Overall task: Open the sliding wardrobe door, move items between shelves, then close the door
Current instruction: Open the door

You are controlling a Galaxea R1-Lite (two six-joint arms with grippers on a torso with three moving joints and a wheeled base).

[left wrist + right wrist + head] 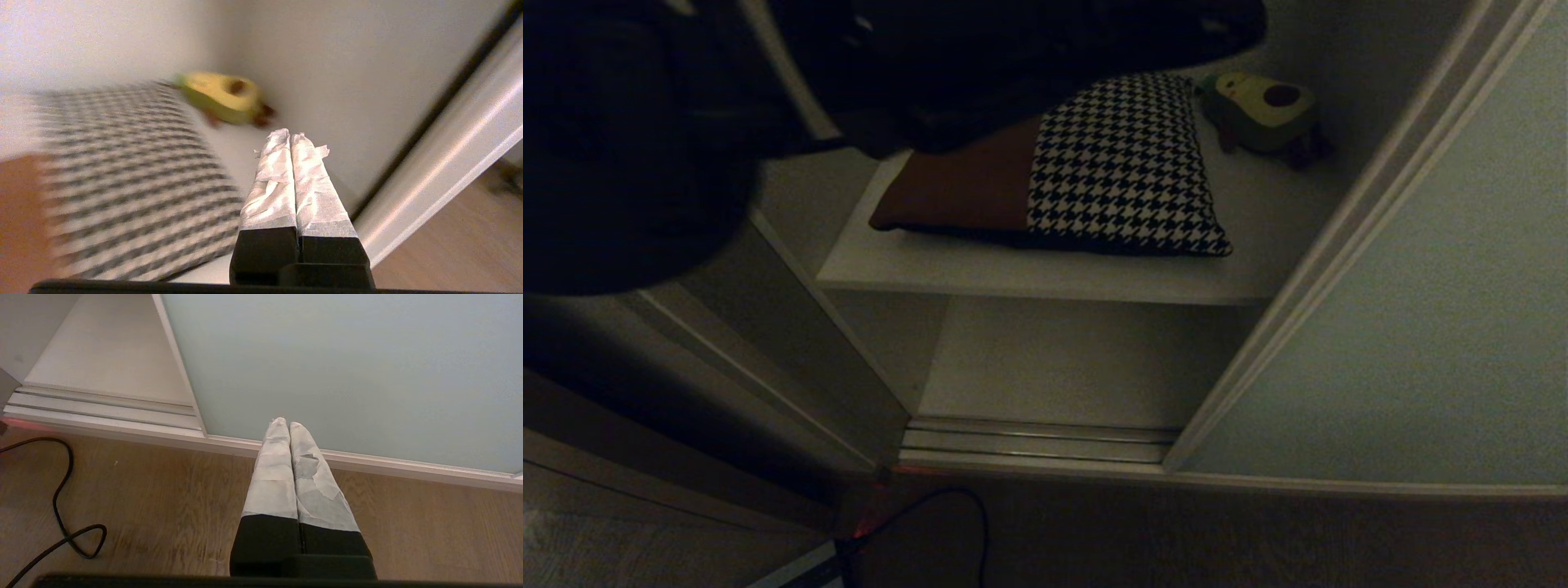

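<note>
Two grippers pressed together, holding nothing — left gripper [290, 136] hovering over shelf [1045, 273] beside cushion [1078, 167]; right gripper [284, 424] hanging near sliding wardrobe door [1421, 327].

cushion [1078, 167] lies on shelf [1045, 278], toy [1262, 106] behind its right corner.

One square patchwork cushion [1086, 175], one green avocado plush toy [1262, 106], two white shelves [1045, 273], one black cable [61, 506].

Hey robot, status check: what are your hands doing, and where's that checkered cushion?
Left gripper shut, empty, above shelf. Right gripper shut, parked by door. Cushion flat on shelf, avocado toy behind it.
</note>
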